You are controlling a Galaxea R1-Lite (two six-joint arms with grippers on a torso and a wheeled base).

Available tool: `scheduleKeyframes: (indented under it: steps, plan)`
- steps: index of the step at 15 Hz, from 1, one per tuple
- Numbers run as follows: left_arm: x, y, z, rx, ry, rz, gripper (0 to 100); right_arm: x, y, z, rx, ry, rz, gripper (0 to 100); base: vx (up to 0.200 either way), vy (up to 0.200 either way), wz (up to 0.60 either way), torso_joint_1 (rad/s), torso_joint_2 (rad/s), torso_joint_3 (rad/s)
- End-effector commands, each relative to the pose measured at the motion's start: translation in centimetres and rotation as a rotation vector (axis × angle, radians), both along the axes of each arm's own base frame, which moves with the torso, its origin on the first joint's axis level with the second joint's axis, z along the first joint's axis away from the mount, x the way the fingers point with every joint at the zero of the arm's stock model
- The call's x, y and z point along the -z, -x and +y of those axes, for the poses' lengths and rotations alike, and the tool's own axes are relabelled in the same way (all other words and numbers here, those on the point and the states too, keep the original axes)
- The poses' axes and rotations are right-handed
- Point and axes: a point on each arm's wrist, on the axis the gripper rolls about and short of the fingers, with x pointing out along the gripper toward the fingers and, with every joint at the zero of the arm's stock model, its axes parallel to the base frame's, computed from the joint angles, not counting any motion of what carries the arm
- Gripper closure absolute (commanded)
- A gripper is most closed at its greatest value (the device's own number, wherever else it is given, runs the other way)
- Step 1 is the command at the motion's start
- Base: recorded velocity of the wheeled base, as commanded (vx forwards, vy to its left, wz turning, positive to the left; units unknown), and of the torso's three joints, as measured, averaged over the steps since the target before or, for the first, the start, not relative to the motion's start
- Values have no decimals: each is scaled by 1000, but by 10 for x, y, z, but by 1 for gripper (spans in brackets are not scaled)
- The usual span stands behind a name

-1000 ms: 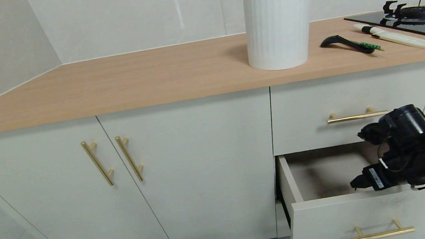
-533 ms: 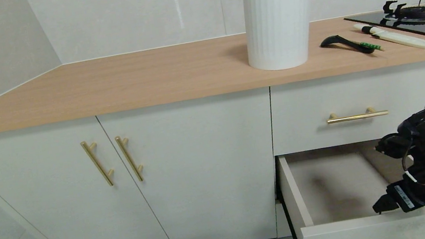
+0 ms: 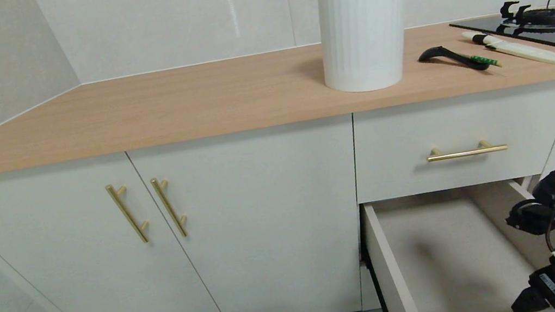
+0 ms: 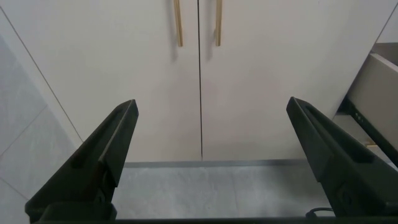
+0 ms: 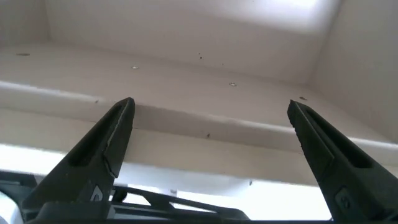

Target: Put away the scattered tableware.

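A black spoon (image 3: 453,58) with a green-banded handle and a white knife (image 3: 511,47) lie on the wooden counter (image 3: 165,106) near the stove. Below them the lower drawer (image 3: 381,261) stands pulled far out, its pale floor bare. My right gripper (image 3: 522,304) is at the drawer's front edge; in the right wrist view the gripper (image 5: 211,109) is open, its fingers wide apart before the drawer's inside (image 5: 186,62). My left gripper (image 4: 211,109) hangs open, low in front of the double cabinet doors (image 4: 199,81), holding nothing.
A tall white ribbed cylinder (image 3: 359,22) stands on the counter left of the spoon. A black gas hob (image 3: 549,22) sits at the far right. The upper drawer with its gold handle (image 3: 467,152) is closed. The gold-handled cabinet doors (image 3: 158,240) are closed.
The lower drawer has slid much farther out, its front passing the view's lower edge. My right gripper has moved with it, toward me and down-right.
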Motion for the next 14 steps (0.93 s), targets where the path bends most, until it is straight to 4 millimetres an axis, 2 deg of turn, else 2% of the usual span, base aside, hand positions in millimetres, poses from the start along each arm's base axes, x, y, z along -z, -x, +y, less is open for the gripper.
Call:
scheduleKeyframes:
  steps: [1, 5, 9, 12, 14]
  plan:
    - [0, 0, 0, 0, -1, 1, 0, 7, 12, -2, -4, 12, 47, 0, 0, 0, 0, 0, 0, 0]
    - [0, 0, 0, 0, -1, 1, 0, 13, 33, -6, -6, 17, 81, 0, 0, 0, 0, 0, 0, 0]
    - [0, 0, 0, 0, -1, 1, 0, 11, 44, -7, -8, 15, 69, 0, 0, 0, 0, 0, 0, 0]
    - [0, 0, 0, 0, -1, 1, 0, -2, 54, -9, -14, -1, -3, 0, 0, 0, 0, 0, 0, 0]
    - [0, 0, 0, 0, 1, 1, 0, -20, 66, -7, -40, -25, -118, 0, 0, 0, 0, 0, 0, 0]
